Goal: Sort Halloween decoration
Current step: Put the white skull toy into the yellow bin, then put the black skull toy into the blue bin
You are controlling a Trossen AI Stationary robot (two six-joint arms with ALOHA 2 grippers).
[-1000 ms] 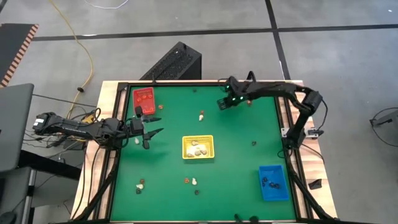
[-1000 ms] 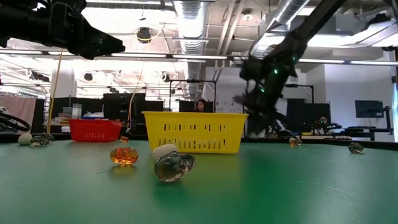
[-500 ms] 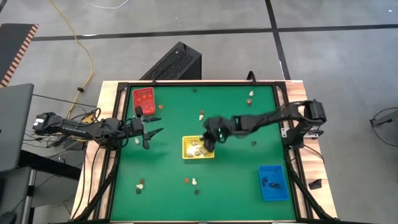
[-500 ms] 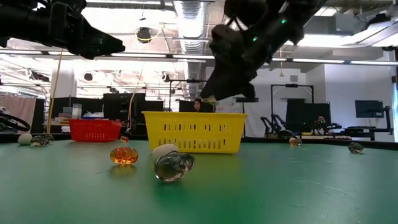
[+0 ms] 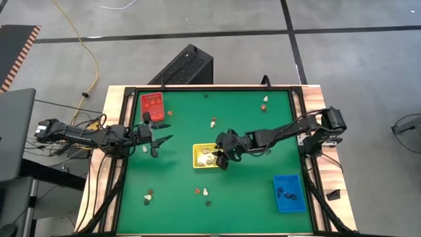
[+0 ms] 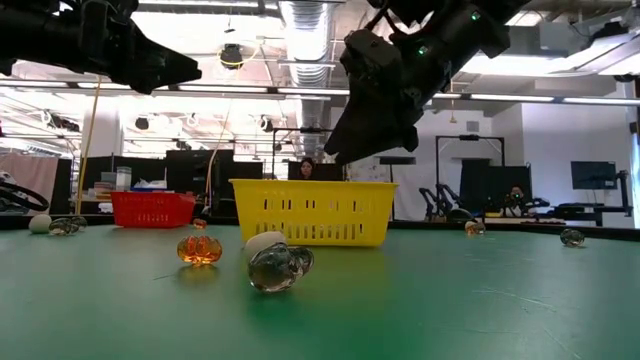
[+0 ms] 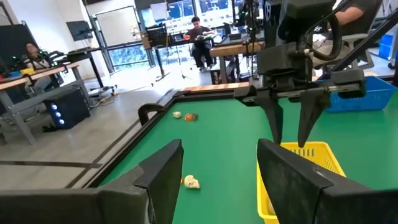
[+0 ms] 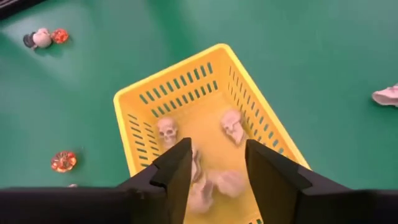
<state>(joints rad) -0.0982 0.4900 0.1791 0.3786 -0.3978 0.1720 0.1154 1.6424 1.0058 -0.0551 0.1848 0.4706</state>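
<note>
No legible text, labels, brands or numbers anywhere. Nothing printed on the trays, arms or table surface. Background screens and fixtures too small or blurred to read.

I see a green felt-topped table (image 5: 250, 178) with a black frame. On it rest a red plastic tray (image 5: 152, 103), a yellow slotted plastic basket (image 5: 209, 156), a blue plastic tray (image 5: 288, 193) and scattered tiny trinkets (image 5: 205, 192).

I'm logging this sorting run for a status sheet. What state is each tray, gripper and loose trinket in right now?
right gripper: open, empty, above the yellow tray.
left gripper: open, empty, waiting near the table's left edge.
yellow tray: upright, holding several cream skulls.
red tray: upright, orange pieces inside.
blue tray: upright, black pieces inside.
loose trinkets: scattered on the green mat, unsorted.
</note>
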